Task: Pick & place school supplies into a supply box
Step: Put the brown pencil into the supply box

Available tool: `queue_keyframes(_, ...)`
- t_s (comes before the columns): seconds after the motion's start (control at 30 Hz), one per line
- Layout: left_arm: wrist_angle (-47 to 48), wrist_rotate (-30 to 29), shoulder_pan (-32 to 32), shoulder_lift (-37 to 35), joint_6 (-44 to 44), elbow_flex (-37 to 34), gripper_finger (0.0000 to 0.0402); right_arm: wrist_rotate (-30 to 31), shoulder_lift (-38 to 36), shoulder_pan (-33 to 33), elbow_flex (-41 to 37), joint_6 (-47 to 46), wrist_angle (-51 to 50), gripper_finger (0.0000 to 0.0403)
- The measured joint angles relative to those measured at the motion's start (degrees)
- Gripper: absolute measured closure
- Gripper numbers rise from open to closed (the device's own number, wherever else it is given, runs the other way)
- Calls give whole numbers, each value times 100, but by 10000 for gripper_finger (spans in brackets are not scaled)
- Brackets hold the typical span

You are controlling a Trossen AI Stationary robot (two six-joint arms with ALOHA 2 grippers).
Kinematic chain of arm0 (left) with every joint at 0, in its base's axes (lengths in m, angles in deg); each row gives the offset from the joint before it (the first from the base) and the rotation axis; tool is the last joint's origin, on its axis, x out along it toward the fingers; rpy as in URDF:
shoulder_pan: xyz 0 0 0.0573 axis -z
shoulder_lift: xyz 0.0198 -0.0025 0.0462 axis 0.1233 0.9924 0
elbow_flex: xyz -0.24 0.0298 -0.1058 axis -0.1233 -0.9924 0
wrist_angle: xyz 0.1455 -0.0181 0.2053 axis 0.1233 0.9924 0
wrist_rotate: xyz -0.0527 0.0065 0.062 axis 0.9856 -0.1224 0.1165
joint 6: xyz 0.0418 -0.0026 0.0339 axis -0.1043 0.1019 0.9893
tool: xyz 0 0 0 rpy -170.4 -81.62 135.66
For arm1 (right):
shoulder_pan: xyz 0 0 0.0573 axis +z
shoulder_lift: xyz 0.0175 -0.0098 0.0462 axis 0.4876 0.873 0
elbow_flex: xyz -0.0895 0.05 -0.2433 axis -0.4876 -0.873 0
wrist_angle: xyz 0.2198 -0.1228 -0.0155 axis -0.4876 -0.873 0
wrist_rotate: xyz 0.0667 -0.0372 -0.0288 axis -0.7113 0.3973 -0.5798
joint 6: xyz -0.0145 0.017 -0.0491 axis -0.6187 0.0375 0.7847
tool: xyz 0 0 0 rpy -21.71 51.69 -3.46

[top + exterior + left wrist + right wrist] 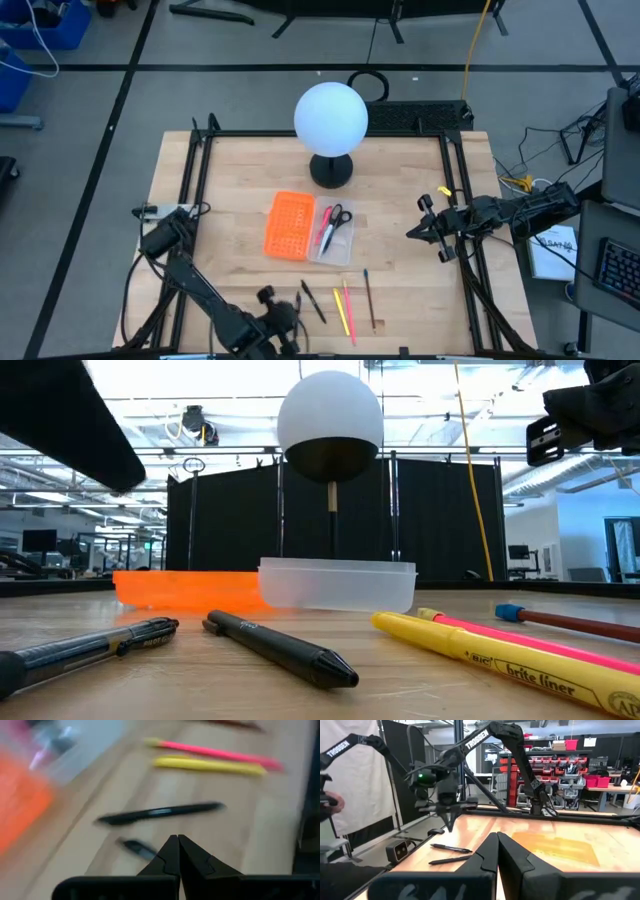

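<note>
Two items already lie inside the supply box [337, 238], a shallow clear tray near the middle of the bench: the scissors [338, 215] with dark handles and a pink-red pen [326, 233] beside them. An orange perforated panel [288, 225] sits touching the box's left side. Between the box and the bench's near edge the remaining supplies lie loose: two black pens [314, 302], about the same length, one a little closer to the near edge, one just right of it; then a yellow highlighter [341, 311] and a pink pencil [348, 310] side by side, and a thin brown pencil [369, 299] farthest right. Behind the box, toward the far edge, stands a lamp with a white globe [331, 115] on a dark round base.

The left gripper [272, 318] hangs above the near edge, over the left black pen, its fingers clenched together with nothing between them. The right gripper [412, 232] waits raised over the right side of the bench, fingers also pressed tight and empty.
</note>
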Motion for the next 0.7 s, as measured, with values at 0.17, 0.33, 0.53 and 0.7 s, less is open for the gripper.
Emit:
queue_keyframes(0.17,-1586,703,-420,-161,3497,0,397,1,2,0,0,126,-8,403)
queue_keyframes(0.33,-1856,1262,-967,-913,5753,-182,398,0,2,0,0,264,-5,403)
queue_keyframes(0.53,-2784,1333,-1450,-2984,6494,-1942,399,-2,2,0,0,415,-9,403)
queue_keyframes(0.7,-4959,1809,-1685,-4782,6816,-4492,400,-2,2,0,0,501,-169,403)
